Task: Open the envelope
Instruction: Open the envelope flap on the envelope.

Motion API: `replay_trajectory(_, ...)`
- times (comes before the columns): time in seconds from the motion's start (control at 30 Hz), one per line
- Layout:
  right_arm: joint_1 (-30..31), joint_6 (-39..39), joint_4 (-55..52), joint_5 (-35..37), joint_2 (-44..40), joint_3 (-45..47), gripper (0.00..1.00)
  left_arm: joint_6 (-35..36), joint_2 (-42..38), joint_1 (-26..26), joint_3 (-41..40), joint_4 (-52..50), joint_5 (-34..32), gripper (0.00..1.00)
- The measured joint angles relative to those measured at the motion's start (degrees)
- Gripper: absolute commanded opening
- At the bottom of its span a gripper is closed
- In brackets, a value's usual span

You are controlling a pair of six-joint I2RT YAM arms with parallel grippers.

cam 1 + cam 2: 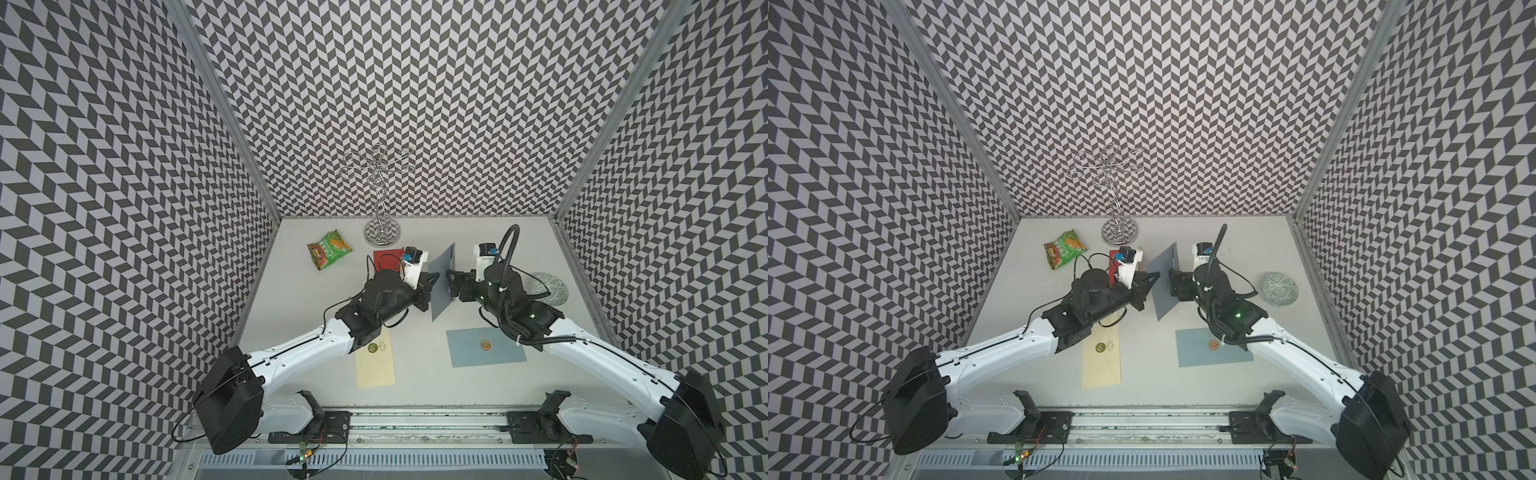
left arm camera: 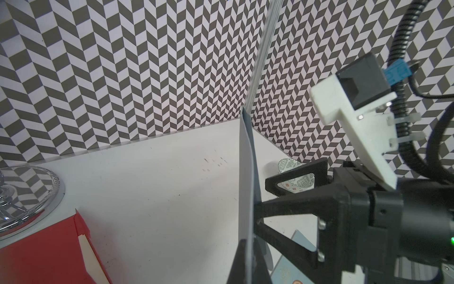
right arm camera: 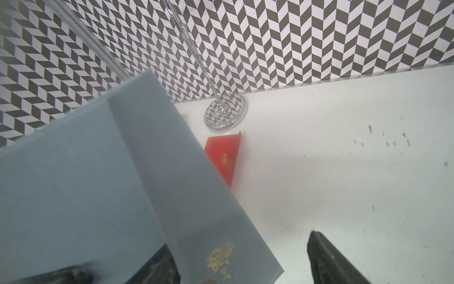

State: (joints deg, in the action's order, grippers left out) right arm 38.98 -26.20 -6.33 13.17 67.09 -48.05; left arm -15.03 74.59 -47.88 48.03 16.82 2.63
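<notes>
A grey-blue envelope (image 1: 441,286) (image 1: 1163,286) stands upright on edge above the table, between my two arms. My left gripper (image 1: 433,278) (image 1: 1155,276) (image 2: 248,248) is shut on its near edge; in the left wrist view the envelope (image 2: 247,177) shows edge-on. My right gripper (image 1: 452,286) (image 1: 1172,283) (image 3: 242,265) faces the other side with its jaws open. In the right wrist view the envelope's flap (image 3: 211,221), with a gold emblem, lies between those jaws. One dark finger (image 3: 157,266) sits partly behind the flap, the other finger (image 3: 326,258) is clear of it.
On the table lie a red envelope (image 1: 388,258), a cream envelope (image 1: 375,363) under the left arm and a light-blue sealed envelope (image 1: 484,347) by the right arm. A snack packet (image 1: 328,249), a chrome stand (image 1: 381,232) and a patterned dish (image 1: 550,289) are further back.
</notes>
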Motion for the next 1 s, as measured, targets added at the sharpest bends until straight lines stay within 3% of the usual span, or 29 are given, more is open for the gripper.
replay_trajectory(0.43, 0.0, -0.9, -1.44, 2.03, 1.2, -0.2, 0.76, 0.0, 0.0, 0.0, -0.17, 0.31, 0.04, 0.0)
replay_trajectory(0.77, -1.22, -1.29, -3.48, 5.88, 0.55, -0.22, 0.68, 0.0, 0.0, 0.0, -0.22, 0.31, 0.02, 0.0)
replay_trajectory(1.0, -11.1, -0.59, 0.57, -7.08, -4.74, 4.85, 0.67, -1.22, 0.02, 2.38, -0.24, 0.87, 5.27, 0.0)
